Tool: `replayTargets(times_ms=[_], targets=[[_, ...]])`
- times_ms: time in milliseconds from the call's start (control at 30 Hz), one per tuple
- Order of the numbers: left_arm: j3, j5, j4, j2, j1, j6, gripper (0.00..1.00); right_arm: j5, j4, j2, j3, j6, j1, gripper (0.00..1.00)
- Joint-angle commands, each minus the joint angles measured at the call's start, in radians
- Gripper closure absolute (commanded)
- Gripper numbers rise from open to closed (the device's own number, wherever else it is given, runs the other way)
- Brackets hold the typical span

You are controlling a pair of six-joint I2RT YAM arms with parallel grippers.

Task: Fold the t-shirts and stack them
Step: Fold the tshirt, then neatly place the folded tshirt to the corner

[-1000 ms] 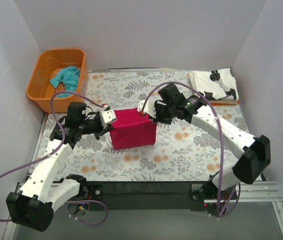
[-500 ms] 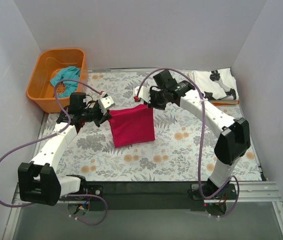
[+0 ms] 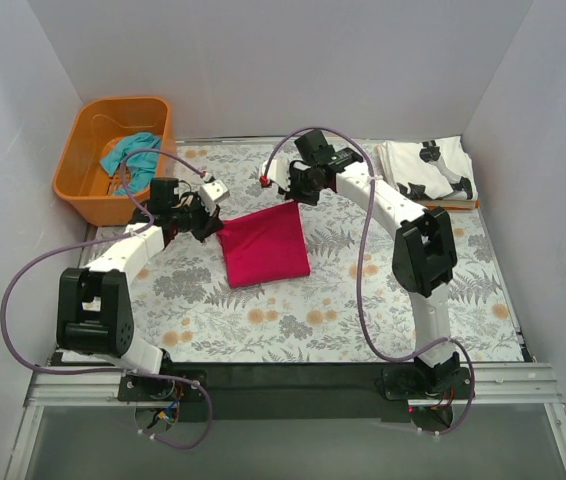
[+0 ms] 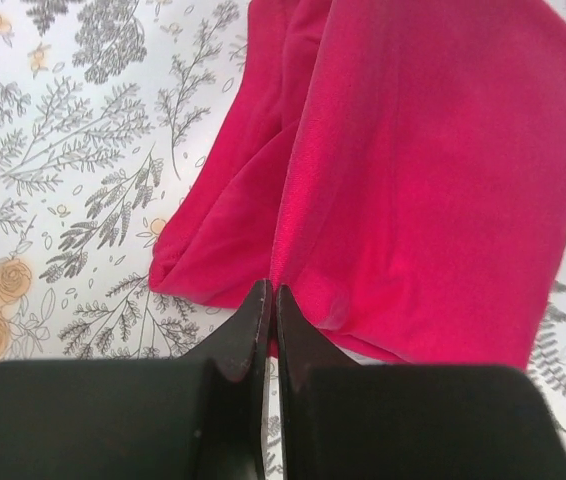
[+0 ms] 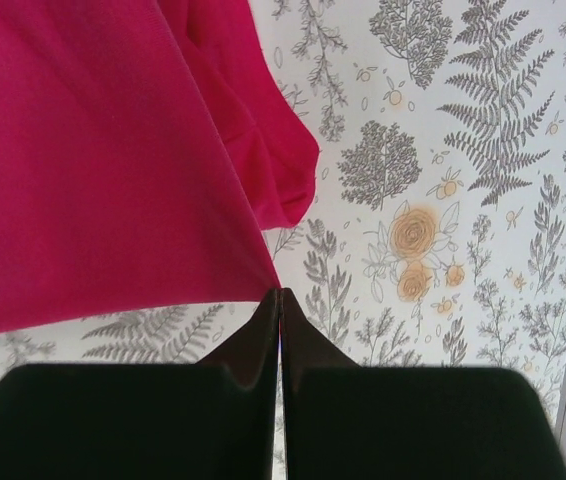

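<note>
Two robot arms hold the magenta-red t-shirt [image 3: 263,248] by its far corners at mid-table, the left gripper [image 4: 269,300] and right gripper [image 5: 280,300] each pinched tight on a cloth edge. A clean fold likely calls for level, taut corners laid squarely over the near hem, with the bunched underlayers smoothed. The white printed t-shirt [image 3: 425,168] lies folded at the far right corner of the floral-covered table [image 3: 383,300]. The teal t-shirt [image 3: 131,152] sits in an orange basket [image 3: 83,195] off its far left corner. Plain white walls [image 3: 263,60] enclose the scene.
</note>
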Motion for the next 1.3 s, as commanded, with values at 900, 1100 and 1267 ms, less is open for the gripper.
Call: replayTargets(times_ms=[900,1100,1267], targets=[[0.301,-0.164,-0.119,0.11,-0.053,-0.189,0.54,0.107,0.129,-0.1,0.012,0.417,-0.089,0.41],[0.089,-0.329,-0.09,-0.086,-0.322,-0.011,0.54,-0.111,0.021,-0.184,-0.115,0.617,-0.21,0.36],[0.042,-0.495,-0.053,-0.047,-0.53,0.004,0.53,-0.336,0.021,-0.198,-0.244,0.767,-0.314,0.36]])
